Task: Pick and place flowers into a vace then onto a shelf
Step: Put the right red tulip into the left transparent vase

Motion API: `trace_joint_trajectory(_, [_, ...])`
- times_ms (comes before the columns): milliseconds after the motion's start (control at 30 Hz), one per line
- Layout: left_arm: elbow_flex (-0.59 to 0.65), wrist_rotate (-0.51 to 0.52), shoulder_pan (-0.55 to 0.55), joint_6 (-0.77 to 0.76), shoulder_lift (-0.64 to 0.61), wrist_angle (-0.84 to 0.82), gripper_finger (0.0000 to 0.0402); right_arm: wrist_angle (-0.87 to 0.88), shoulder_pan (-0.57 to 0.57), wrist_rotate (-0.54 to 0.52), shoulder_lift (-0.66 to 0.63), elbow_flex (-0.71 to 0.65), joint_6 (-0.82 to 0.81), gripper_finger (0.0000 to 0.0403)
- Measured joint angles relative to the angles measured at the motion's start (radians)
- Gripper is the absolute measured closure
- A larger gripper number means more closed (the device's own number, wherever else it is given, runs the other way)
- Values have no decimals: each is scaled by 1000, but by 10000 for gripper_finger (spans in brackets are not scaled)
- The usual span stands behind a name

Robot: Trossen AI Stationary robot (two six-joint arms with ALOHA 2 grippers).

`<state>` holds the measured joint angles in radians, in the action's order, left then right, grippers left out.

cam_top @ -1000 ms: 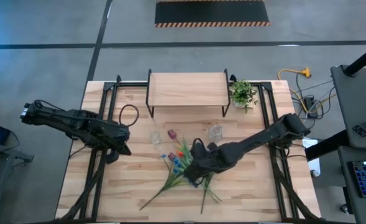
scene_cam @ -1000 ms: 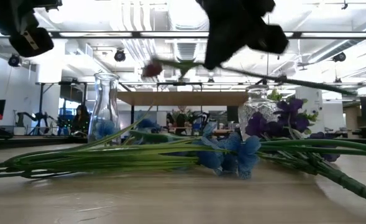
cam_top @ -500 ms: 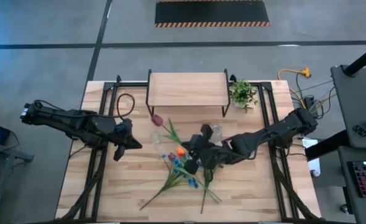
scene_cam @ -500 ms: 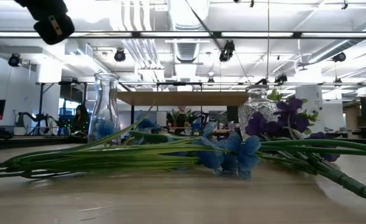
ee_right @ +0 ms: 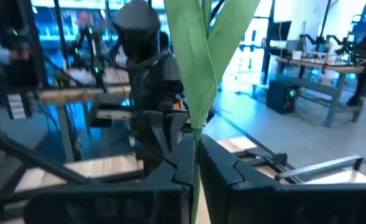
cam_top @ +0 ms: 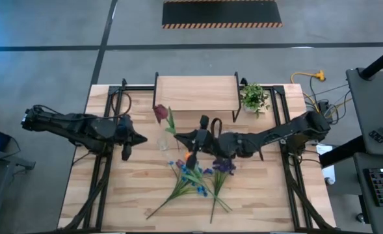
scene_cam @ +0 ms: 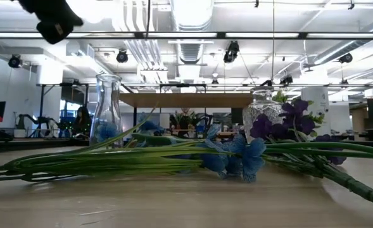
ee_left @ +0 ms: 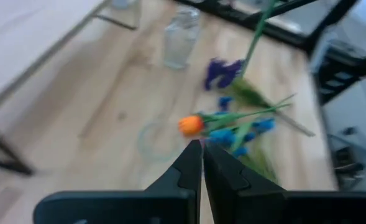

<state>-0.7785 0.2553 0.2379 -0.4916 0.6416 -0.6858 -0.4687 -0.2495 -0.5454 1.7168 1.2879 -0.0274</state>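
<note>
Overhead, the right gripper (cam_top: 194,138) sits above the table's middle, in front of the shelf (cam_top: 196,93), with a dark red tulip (cam_top: 160,112) reaching from it toward the shelf's left leg. Only the right wrist view shows the hold: the fingers (ee_right: 181,163) are pressed together on the green stem (ee_right: 195,68), leaves rising above them. The left gripper (cam_top: 130,139) hovers just left of the narrow glass vase (cam_top: 162,142); its wrist view shows the fingers (ee_left: 186,169) closed against each other with nothing between them, and beyond them an orange bud (ee_left: 189,125), blue blossoms (ee_left: 232,134), a purple bunch (ee_left: 223,71) and a second glass vase (ee_left: 181,38). The remaining flowers (cam_top: 194,181) lie fanned on the table (cam_top: 263,195) nearer the front edge. From table height, the stems (scene_cam: 110,166) lie flat across the wood, the narrow vase stands left and the cut-glass one (scene_cam: 262,114) right, with the shelf top behind; the tulip is out of this view. A small potted plant (cam_top: 253,97) stands beside the shelf's right end.
</note>
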Motion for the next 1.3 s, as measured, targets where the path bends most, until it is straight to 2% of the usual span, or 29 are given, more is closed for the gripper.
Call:
trace_joint_trajectory(200, [0,40,0,2,-28,-97,402,-211,46,50,1,-113,-22,394])
trace_joint_trajectory(367, [0,64,0,2,-48,-121,402,-301,72,62,1,-149,-23,394])
trace_joint_trajectory(533, [0,80,0,2,-79,-120,402,-302,100,133,42,-106,-28,394])
trace_joint_trajectory(667, [0,95,0,2,-92,-119,402,-297,116,181,129,-9,-16,394])
trace_joint_trajectory(800, [0,94,0,1,-105,-119,402,-287,126,187,191,60,18,394])
trace_joint_trajectory(1067, [0,108,0,1,-135,-118,402,-258,158,186,191,41,-25,394])
trace_joint_trajectory(1300, [0,145,0,10,-158,-119,402,-264,156,190,247,57,-48,394])
